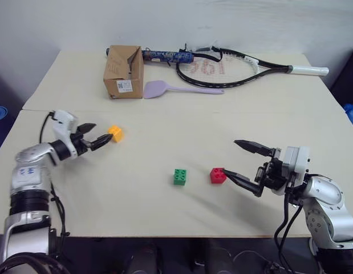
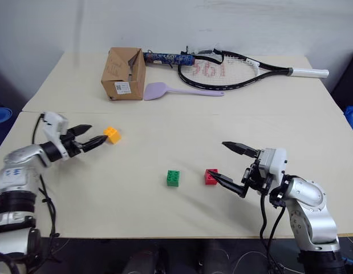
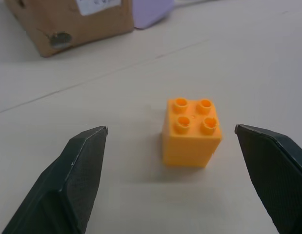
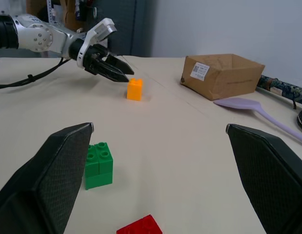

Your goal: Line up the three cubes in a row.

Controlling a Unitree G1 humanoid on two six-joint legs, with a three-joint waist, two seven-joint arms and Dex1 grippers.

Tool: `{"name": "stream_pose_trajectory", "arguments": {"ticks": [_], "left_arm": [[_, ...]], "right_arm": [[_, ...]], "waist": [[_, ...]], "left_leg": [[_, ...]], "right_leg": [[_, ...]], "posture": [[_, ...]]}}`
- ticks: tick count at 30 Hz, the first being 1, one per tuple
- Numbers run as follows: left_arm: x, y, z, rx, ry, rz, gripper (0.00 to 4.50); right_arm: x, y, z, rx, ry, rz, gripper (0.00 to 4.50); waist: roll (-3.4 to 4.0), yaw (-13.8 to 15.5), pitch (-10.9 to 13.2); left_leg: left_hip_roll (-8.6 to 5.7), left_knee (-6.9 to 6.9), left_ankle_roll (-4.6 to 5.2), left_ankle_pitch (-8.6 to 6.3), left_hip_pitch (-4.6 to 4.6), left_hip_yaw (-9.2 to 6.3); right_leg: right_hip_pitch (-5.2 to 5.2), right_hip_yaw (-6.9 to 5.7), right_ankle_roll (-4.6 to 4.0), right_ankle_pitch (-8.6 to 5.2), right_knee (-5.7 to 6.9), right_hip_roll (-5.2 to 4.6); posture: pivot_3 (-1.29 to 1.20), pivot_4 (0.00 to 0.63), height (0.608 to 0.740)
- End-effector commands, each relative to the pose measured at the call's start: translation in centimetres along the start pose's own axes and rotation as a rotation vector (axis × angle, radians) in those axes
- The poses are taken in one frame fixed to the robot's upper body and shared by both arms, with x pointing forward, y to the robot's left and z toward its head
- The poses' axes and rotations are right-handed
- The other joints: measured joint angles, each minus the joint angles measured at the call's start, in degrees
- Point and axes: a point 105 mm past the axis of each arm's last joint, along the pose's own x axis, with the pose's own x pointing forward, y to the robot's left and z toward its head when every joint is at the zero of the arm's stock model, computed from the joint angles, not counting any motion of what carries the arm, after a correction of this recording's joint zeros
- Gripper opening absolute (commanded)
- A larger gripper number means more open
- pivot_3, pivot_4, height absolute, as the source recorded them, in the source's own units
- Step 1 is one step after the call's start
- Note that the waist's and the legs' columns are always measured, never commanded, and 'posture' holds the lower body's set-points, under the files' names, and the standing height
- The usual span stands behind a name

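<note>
where legible, red racket strings (image 1: 207, 69) read "361".

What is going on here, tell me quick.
A two-armed robot is lining up three cubes on a table. Its left end effector is open right at the orange-yellow cube, not gripping it. The right end effector is open beside the red cube, with the green cube next to that. Nothing is held.
</note>
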Motion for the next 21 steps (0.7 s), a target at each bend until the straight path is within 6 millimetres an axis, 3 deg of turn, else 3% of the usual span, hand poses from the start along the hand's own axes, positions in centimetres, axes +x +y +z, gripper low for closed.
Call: {"name": "stream_pose_trajectory", "arguments": {"ticks": [1, 2, 5, 9, 13, 17, 19, 21], "left_arm": [[0.6, 0.5, 0.2, 0.054, 0.015, 0.019, 4.36], [0.8, 0.6, 0.1, 0.060, 0.019, 0.023, 4.36], [1.4, 0.7, 0.2, 0.063, 0.005, 0.036, 3.78], [1.6, 0.7, -0.3, 0.044, 0.008, 0.028, 2.53], [1.1, 0.0, 1.1, 0.076, -0.080, -0.050, 1.48], [-0.7, -2.7, 3.1, 0.201, -0.143, -0.322, 1.49], [-2.9, -5.7, 1.9, 0.404, -0.010, -0.623, 1.49], [-4.3, -7.2, 0.6, 0.505, 0.093, -0.799, 1.49]], "right_arm": [[0.4, 0.6, 1.1, -0.025, -0.028, 0.008, 4.50], [0.4, 0.6, 1.1, -0.025, -0.027, 0.007, 4.50], [0.4, 0.7, 1.1, -0.023, -0.024, -0.001, 4.50], [0.2, 0.6, 1.0, -0.024, -0.017, -0.013, 4.50], [-0.6, 0.5, 0.7, -0.033, 0.010, -0.020, 4.50], [-1.6, 0.2, 0.8, -0.042, 0.032, -0.031, 4.50], [-2.2, 0.3, 0.8, -0.039, 0.054, -0.018, 4.50], [-2.5, 0.3, 0.7, -0.032, 0.065, -0.010, 4.50]], "waist": [[0.00, -0.3, 0.0], [-0.01, -0.4, 0.0], [-0.01, -0.3, 0.0], [-0.01, -0.3, 0.0], [-0.02, -0.2, 0.0], [-0.02, -0.3, 0.0], [-0.02, -0.5, 0.0], [0.00, -0.6, 0.0]], "left_leg": [[0.00, 0.00, 0.00, 0.00, 0.00, -0.01], [0.01, 0.00, -0.01, 0.00, 0.01, -0.01], [0.02, 0.00, -0.01, 0.00, 0.00, -0.03], [0.00, 0.02, -0.01, 0.00, 0.00, -0.03], [0.00, 0.03, -0.01, 0.00, -0.01, -0.05], [-0.02, 0.04, 0.00, 0.00, -0.02, -0.05], [0.01, 0.03, -0.01, 0.00, -0.03, -0.05], [0.06, -0.01, -0.08, -0.04, 0.03, 0.05]], "right_leg": [[0.00, 0.01, 0.00, 0.00, 0.00, 0.00], [0.01, 0.03, 0.00, 0.00, 0.00, 0.00], [0.01, 0.06, 0.00, 0.00, -0.01, -0.01], [0.02, 0.07, 0.00, 0.00, -0.01, -0.03], [0.02, 0.06, 0.00, 0.00, -0.01, -0.03], [0.02, 0.06, 0.00, 0.00, -0.02, -0.02], [0.01, 0.05, 0.00, 0.00, -0.02, 0.00], [-0.01, 0.03, -0.03, -0.02, -0.05, 0.12]], "posture": [[0.00, 0.150, 0.740], [0.00, 0.150, 0.740], [0.00, 0.150, 0.740], [0.00, 0.150, 0.740], [0.00, 0.150, 0.740], [0.00, 0.150, 0.740], [0.00, 0.150, 0.740], [0.00, 0.150, 0.740]]}}
